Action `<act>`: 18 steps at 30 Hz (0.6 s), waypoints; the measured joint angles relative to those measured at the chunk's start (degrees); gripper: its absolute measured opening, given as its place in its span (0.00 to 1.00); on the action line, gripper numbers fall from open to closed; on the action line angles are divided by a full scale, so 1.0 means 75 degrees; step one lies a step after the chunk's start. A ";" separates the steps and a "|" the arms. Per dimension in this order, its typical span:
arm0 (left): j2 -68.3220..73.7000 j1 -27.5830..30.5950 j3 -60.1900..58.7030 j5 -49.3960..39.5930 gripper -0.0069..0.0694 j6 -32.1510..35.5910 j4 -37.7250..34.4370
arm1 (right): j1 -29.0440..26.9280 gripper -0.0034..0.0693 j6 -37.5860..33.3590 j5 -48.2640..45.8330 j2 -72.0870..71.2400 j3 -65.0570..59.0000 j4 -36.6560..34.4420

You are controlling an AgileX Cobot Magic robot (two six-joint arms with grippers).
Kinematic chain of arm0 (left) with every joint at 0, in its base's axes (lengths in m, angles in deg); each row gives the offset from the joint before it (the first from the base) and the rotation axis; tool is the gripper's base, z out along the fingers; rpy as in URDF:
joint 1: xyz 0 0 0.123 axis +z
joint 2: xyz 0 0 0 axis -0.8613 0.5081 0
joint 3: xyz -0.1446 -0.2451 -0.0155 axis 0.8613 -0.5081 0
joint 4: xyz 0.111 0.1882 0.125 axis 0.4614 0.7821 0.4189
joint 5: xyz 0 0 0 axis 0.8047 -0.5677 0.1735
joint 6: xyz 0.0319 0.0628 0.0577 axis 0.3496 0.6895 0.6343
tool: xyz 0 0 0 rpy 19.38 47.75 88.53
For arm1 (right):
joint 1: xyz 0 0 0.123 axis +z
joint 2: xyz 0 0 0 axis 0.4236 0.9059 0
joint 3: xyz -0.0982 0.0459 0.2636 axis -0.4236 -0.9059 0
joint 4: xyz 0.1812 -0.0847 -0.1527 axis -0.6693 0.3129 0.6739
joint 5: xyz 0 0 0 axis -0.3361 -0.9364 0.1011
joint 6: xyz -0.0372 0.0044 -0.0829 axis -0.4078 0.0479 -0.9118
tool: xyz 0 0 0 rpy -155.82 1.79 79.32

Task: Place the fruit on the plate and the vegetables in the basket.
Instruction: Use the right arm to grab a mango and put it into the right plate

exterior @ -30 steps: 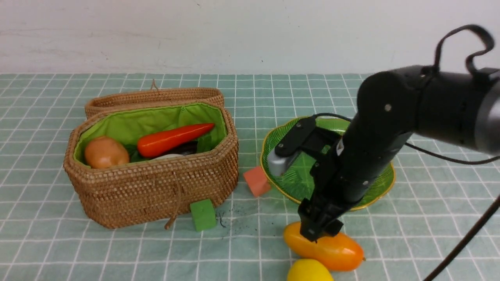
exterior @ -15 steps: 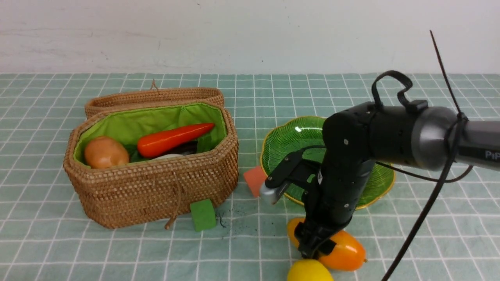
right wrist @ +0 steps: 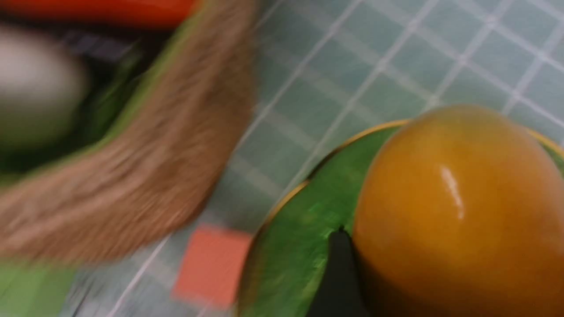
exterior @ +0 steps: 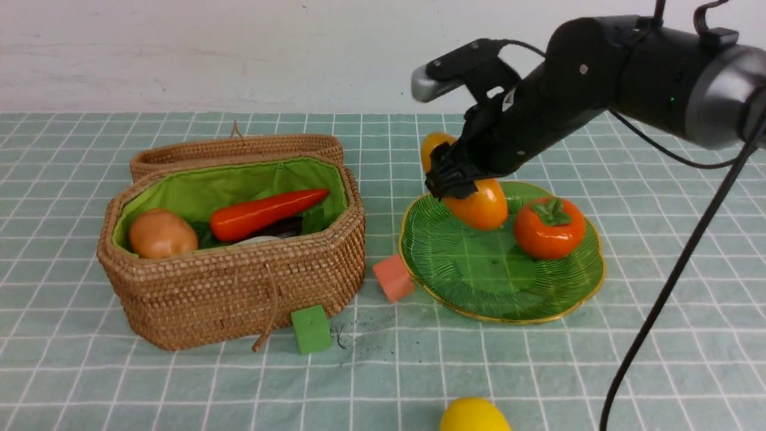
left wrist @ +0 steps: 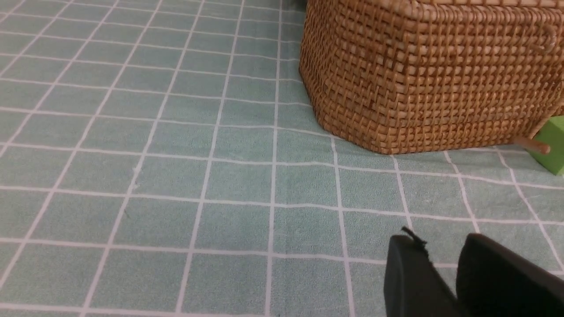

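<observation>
My right gripper (exterior: 461,179) is shut on the orange-yellow mango (exterior: 479,206) and holds it just above the back left part of the green plate (exterior: 479,275). In the right wrist view the mango (right wrist: 454,211) fills the space beside one dark finger (right wrist: 339,264); the other finger is hidden. The orange-red persimmon (exterior: 549,227) sits on the plate's right side. The yellow lemon (exterior: 473,419) lies at the table's front edge. The wicker basket (exterior: 239,287) holds the potato (exterior: 163,233), the carrot (exterior: 266,212) and a sliver of white radish (exterior: 257,240). My left gripper (left wrist: 438,246) hovers low beside the basket (left wrist: 432,75), its jaws slightly apart and empty.
A salmon cube (exterior: 393,277) lies between basket and plate. A green cube (exterior: 311,329) sits against the basket's front, next to its cord loop. The basket's lid lies open behind it. The right arm's cable hangs down at the right.
My right gripper took hold of the mango near the table's front edge and lifted it up and back over the plate. The persimmon now shows. The lemon stayed put.
</observation>
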 joint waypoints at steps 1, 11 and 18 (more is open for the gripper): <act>0.0000 0.0000 0.0000 0.0000 0.31 0.0000 0.0000 | -0.0118 0.76 0.0213 0.0161 0.0200 0.0000 -0.0089; 0.0000 0.0000 0.0000 0.0000 0.32 0.0000 0.0000 | -0.0490 0.82 0.0649 0.0280 0.1143 -0.0034 -0.0625; 0.0000 0.0000 0.0000 0.0000 0.33 0.0000 0.0019 | -0.0490 0.97 0.0683 -0.1040 0.0518 -0.0048 -0.0676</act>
